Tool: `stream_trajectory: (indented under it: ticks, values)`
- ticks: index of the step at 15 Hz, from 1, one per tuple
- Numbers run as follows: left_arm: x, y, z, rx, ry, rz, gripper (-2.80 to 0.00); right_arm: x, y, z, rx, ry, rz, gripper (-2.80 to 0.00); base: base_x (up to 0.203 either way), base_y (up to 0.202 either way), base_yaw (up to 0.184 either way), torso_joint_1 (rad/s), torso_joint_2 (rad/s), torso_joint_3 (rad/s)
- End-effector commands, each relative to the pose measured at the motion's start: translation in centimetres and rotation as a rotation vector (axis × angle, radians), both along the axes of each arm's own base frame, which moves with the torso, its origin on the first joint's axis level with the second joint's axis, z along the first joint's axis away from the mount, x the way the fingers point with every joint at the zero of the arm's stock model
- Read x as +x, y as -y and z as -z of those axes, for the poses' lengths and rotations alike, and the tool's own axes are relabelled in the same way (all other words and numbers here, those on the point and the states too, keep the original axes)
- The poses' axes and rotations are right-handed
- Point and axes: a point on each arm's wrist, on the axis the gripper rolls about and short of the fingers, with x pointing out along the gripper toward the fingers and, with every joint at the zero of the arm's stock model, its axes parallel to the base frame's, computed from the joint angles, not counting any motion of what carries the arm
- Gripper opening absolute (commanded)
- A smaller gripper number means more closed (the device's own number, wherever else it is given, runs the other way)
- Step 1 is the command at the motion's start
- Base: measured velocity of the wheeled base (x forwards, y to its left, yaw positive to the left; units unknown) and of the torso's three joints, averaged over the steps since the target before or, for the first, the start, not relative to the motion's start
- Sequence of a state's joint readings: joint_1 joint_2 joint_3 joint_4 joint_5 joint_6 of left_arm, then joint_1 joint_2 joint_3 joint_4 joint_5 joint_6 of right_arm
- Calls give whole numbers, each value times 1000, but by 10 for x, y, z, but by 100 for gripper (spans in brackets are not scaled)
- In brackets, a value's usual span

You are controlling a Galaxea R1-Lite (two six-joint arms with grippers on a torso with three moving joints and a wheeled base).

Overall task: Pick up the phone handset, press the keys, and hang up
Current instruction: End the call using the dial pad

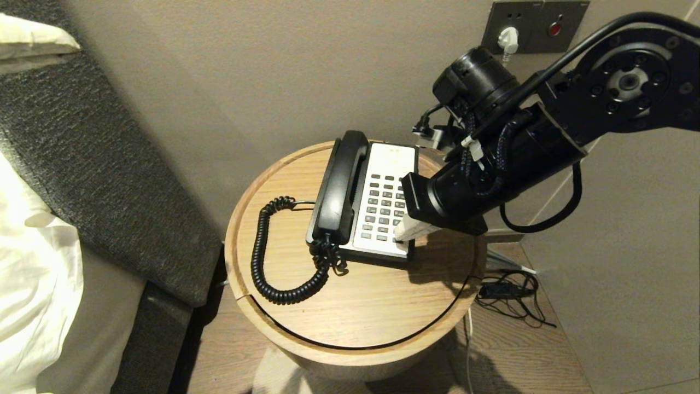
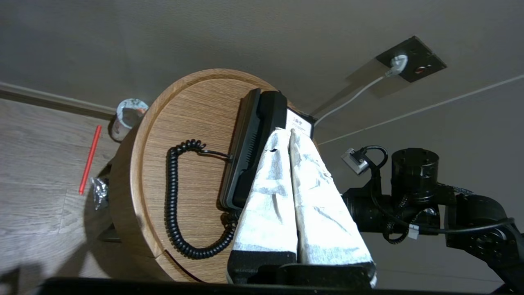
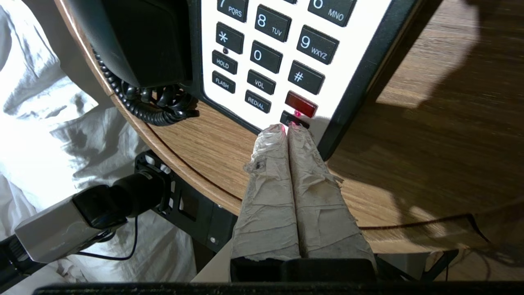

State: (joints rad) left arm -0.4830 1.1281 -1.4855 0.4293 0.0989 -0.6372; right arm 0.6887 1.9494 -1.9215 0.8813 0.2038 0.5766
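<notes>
The phone handset lies in its cradle on the phone, on the round wooden bench. The right gripper, jaws pressed together, touches the bottom row of the keys. The left gripper, jaws together, hangs to the left of the phone.

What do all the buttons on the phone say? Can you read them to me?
On the keys of the phone, right wrist view:
"PQRS" on a key cut off at the top
"8 TUV"
"MNO" on a key cut off at the top
"9 WXYZ"
"*"
"0"
"#"
"HOLD"
"FLASH"
"VOL"
"REDIAL"
The red key shows no words.
The key under the right claw is too hidden to read.
</notes>
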Motion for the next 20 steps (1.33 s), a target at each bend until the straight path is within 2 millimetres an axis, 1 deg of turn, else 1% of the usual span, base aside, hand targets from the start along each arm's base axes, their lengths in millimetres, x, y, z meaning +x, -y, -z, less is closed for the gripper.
stream_trajectory:
  ticks: [1,3,9,13,14,16,18,20]
  values:
    - [2,1,1,1,-8,-2,-280,2,-2,3,-6,-9,2,-280,0,0,0,0,0,0]
    - [1,1,1,1,-10,-2,-280,4,-3,7,-12,-13,1,-280,0,0,0,0,0,0]
    - [-1,-1,2,1,-8,-3,-280,5,-4,8,-21,-1,-16,-280,0,0,0,0,0,0]
    - [-3,-2,2,0,-5,-7,-280,2,-1,1,-11,16,-8,-280,0,0,0,0,0,0]
    - [-4,-3,2,-1,-2,-8,-280,0,1,-3,-3,24,-7,-280,0,0,0,0,0,0]
    - [-9,-6,3,-3,3,-8,-280,-15,7,-22,33,67,-19,-280,0,0,0,0,0,0]
    - [-13,-8,7,7,-2,-10,-280,-36,17,-45,75,114,-33,-280,0,0,0,0,0,0]
    - [-17,-10,18,30,-22,-20,-280,-61,37,-70,119,167,-15,-280,0,0,0,0,0,0]
